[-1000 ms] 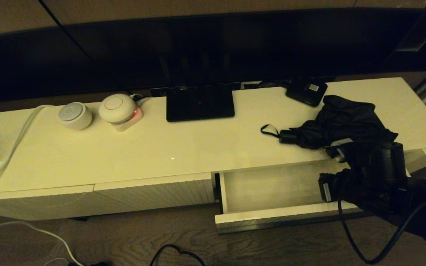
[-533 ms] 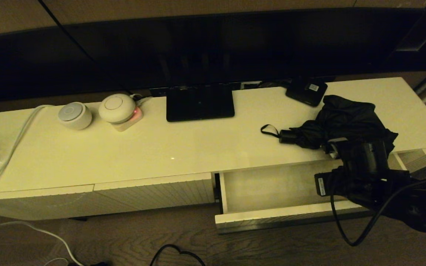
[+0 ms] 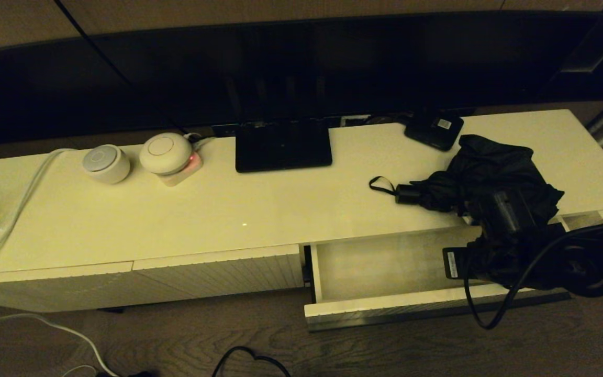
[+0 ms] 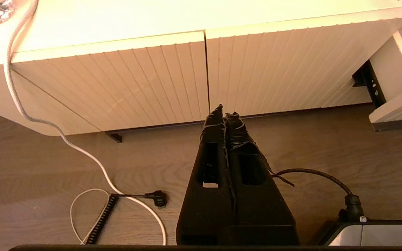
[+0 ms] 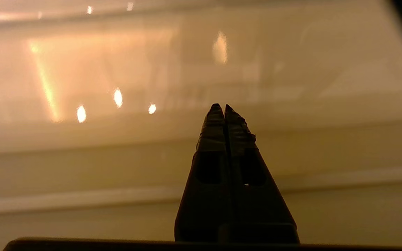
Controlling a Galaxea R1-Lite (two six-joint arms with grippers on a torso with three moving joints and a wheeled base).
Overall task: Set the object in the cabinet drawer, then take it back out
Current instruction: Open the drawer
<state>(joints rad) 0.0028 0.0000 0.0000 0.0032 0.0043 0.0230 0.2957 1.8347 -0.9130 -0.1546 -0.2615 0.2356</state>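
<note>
Black folding umbrella (image 3: 490,170) is sitting on top of the cream cabinet (image 3: 228,209), so the put-it-in step hasn't really begun, though the drawer (image 3: 385,262) below is already pulled open. Right gripper (image 5: 221,108) is pinched fully shut with nothing in it, hovering over the drawer's right end; umbrella's at roughly 12 o'clock from it, close. Next I'd guess it needs to pull the drawer further open. Left gripper (image 4: 224,113) is parked, shut.

Dim warm yellowish light, a black background, and specular glare spots on the glossy cabinet top (image 5: 117,69)
</note>
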